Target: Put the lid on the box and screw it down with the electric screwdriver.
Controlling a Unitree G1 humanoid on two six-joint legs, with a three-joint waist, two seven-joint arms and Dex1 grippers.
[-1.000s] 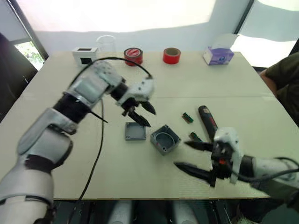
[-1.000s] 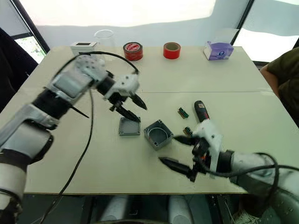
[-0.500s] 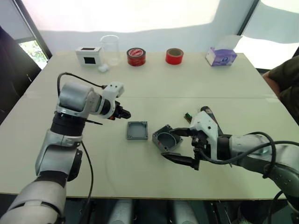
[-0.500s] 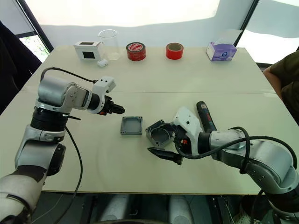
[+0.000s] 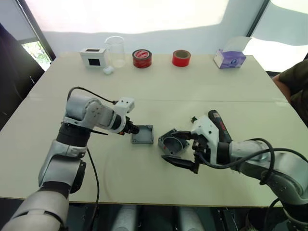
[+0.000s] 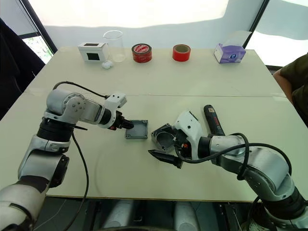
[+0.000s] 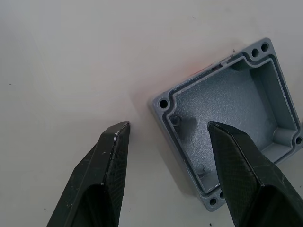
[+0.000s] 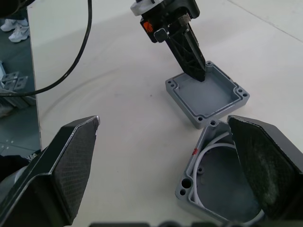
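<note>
The lid [image 5: 142,135] lies hollow side up on the table, just left of the box [image 5: 173,143]. The box is deeper, tilted, and has a white ring inside [image 8: 222,179]. My left gripper [image 7: 168,130] is open and low over the lid's [image 7: 227,118] left edge, one finger above its inside and the other above bare table. My right gripper [image 5: 173,147] is open wide around the box, which sits close to one finger [image 8: 265,161]. It holds nothing. The black electric screwdriver [image 5: 216,125] lies on the table behind the right gripper.
Along the far table edge stand a white box with a black face [image 5: 93,56], a clear beaker [image 5: 114,50], two red tape rolls [image 5: 142,58] [image 5: 181,57] and a purple tissue box [image 5: 229,57]. A person's sleeve [image 5: 294,79] shows at the right edge.
My left gripper came down from above the table to the lid's edge. My right gripper moved left from the table's front right to the box. The view itself also shifted.
</note>
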